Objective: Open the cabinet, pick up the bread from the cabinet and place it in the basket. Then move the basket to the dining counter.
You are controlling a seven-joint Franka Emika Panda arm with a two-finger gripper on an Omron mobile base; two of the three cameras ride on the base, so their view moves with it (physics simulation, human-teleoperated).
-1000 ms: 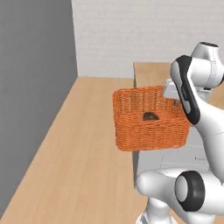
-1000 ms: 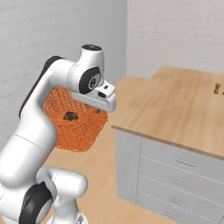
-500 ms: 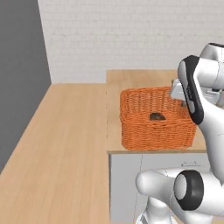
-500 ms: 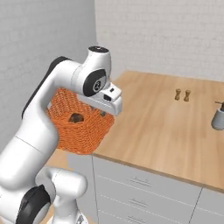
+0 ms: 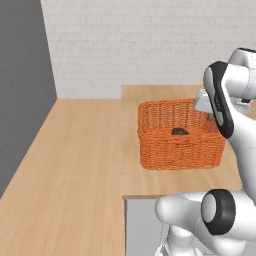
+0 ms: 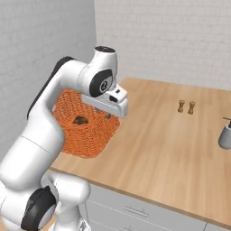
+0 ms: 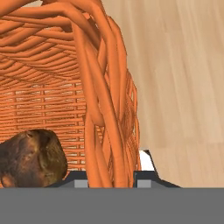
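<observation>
My gripper (image 7: 109, 180) is shut on the right wall of the orange wicker basket (image 7: 103, 83), with the woven rim standing between the two tips. The bread (image 7: 30, 158), a dark brown lump, lies on the basket's floor. In the left base view the basket (image 5: 170, 147) is over the front left corner of the dining counter (image 5: 145, 180), with the bread (image 5: 179, 131) inside it. The right base view shows the hand at the basket's (image 6: 83, 137) right rim, the bread (image 6: 81, 120) and the counter (image 6: 167, 140). Whether the basket rests on the wood I cannot tell.
Two small wooden shakers (image 6: 186, 107) stand mid-counter, and a grey vessel (image 6: 224, 135) is at the right edge. Grey drawer fronts (image 6: 131, 212) run below the top. Wooden floor (image 5: 65, 175) lies left of the counter, bounded by a dark wall (image 5: 22, 75).
The base has driven and turned, so the whole scene shifted. The dining counter has come in under the basket, which stays in my gripper with the bread inside.
</observation>
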